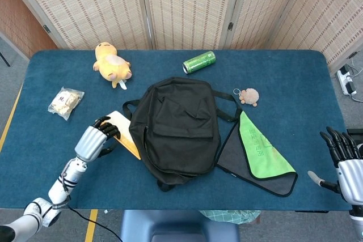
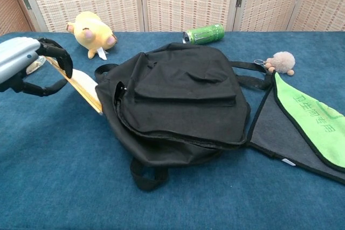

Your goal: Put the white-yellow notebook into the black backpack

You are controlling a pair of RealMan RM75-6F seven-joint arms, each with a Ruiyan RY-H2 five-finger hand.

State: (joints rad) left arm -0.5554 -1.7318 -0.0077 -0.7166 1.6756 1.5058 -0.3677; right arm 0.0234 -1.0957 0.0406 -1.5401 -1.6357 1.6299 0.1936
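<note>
The black backpack [image 1: 177, 130] [image 2: 180, 100] lies flat in the middle of the blue table. My left hand [image 1: 93, 140] [image 2: 24, 63] grips the white-yellow notebook [image 1: 125, 134] [image 2: 78, 83] by its left end, just left of the backpack. The notebook is tilted, its raised end in the hand and its lower end against the backpack's left side. My right hand [image 1: 343, 160] hovers open at the table's right edge, fingers spread, holding nothing; the chest view does not show it.
A yellow plush toy [image 1: 112, 63] [image 2: 90, 32] and a green can [image 1: 199, 61] [image 2: 204, 33] lie behind the backpack. A small fuzzy keychain and a green-grey cloth [image 1: 258, 154] [image 2: 304, 125] lie to its right. A snack bag [image 1: 66, 101] sits far left.
</note>
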